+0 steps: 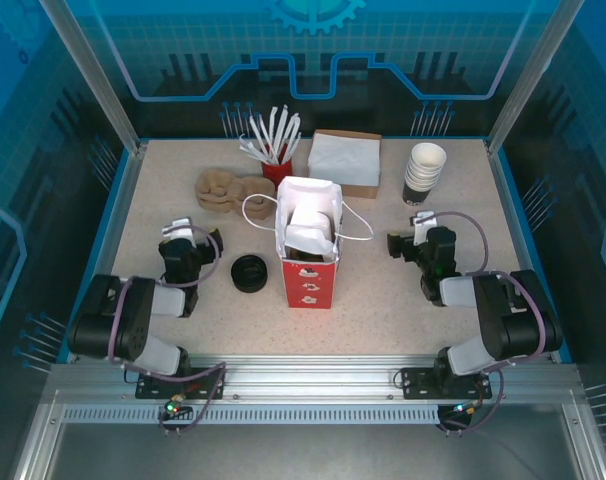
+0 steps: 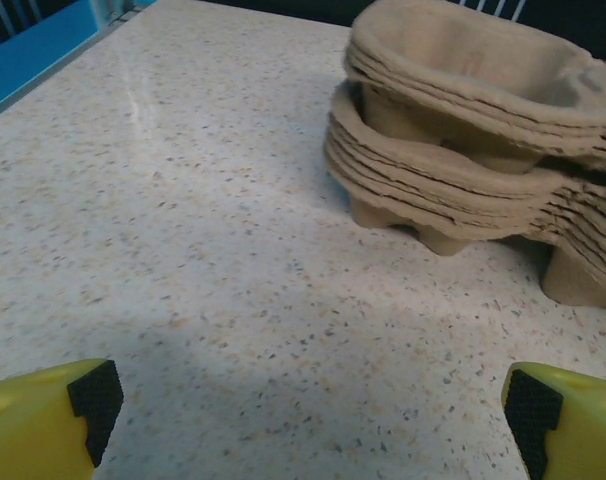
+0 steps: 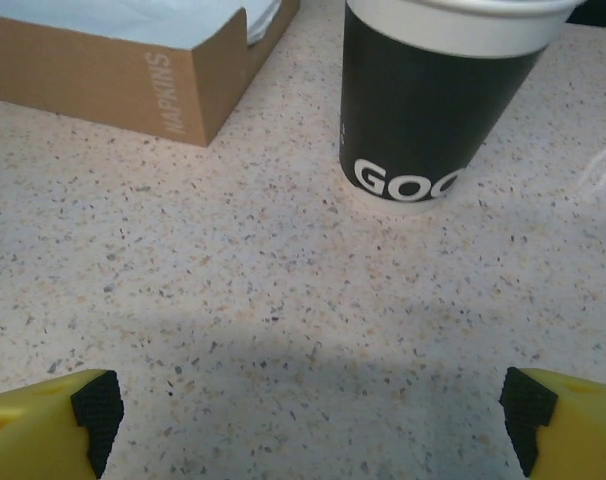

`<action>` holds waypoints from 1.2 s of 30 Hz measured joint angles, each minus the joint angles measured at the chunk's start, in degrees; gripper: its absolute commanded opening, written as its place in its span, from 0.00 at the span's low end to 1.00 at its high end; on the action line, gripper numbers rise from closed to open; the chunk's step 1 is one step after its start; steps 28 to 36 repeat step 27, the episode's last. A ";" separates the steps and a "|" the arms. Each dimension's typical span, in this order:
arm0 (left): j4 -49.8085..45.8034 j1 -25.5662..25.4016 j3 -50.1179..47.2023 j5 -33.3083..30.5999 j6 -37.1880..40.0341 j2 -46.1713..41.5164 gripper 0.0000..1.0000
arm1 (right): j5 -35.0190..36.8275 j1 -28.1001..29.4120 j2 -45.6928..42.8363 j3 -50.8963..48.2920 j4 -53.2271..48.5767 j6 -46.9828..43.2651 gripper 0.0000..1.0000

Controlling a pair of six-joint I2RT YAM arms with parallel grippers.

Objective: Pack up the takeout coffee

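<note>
Left gripper (image 1: 195,238) and right gripper (image 1: 411,240) stood spread wide in the overhead view, flanking a red paper bag (image 1: 309,282) — the takeout coffee (image 1: 304,258) appeared as a dark shape low inside it, beneath white paper. A red holder (image 1: 276,170) held white cutlery. At the left wrist, parted yellow fingertips (image 2: 43,420) faced stacked pulp cup carriers (image 2: 463,150). At the right wrist, a napkin box (image 3: 133,70) of white napkins and a cup stack (image 3: 423,110) — the box's "NAPKINS" print was readable up close.

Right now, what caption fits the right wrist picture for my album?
Open right tool above the speckled table, facing a black cup stack and a napkin box.
</note>
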 measured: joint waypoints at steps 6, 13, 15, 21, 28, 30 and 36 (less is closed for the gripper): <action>-1.97 -0.46 3.65 0.96 1.57 1.03 0.99 | -2.16 -0.68 0.02 2.36 0.00 0.00 1.00; -2.54 -1.25 5.84 1.01 2.99 1.03 0.99 | -3.43 -1.09 0.02 2.47 -0.24 0.00 1.00; -2.54 -1.25 5.84 1.01 3.04 1.03 0.99 | -3.63 -1.18 0.02 2.47 -0.26 0.00 1.00; -2.58 -1.25 5.84 1.01 3.04 1.03 0.99 | -4.04 -1.22 0.02 2.47 -0.28 0.00 1.00; -2.80 -1.25 5.84 1.01 3.04 1.03 0.99 | -4.07 -1.22 0.02 2.47 -0.31 0.00 1.00; -2.80 -1.25 5.84 1.01 3.04 1.03 0.99 | -4.07 -1.22 0.02 2.47 -0.31 0.00 1.00; -2.80 -1.25 5.84 1.01 3.04 1.03 0.99 | -4.07 -1.22 0.02 2.47 -0.31 0.00 1.00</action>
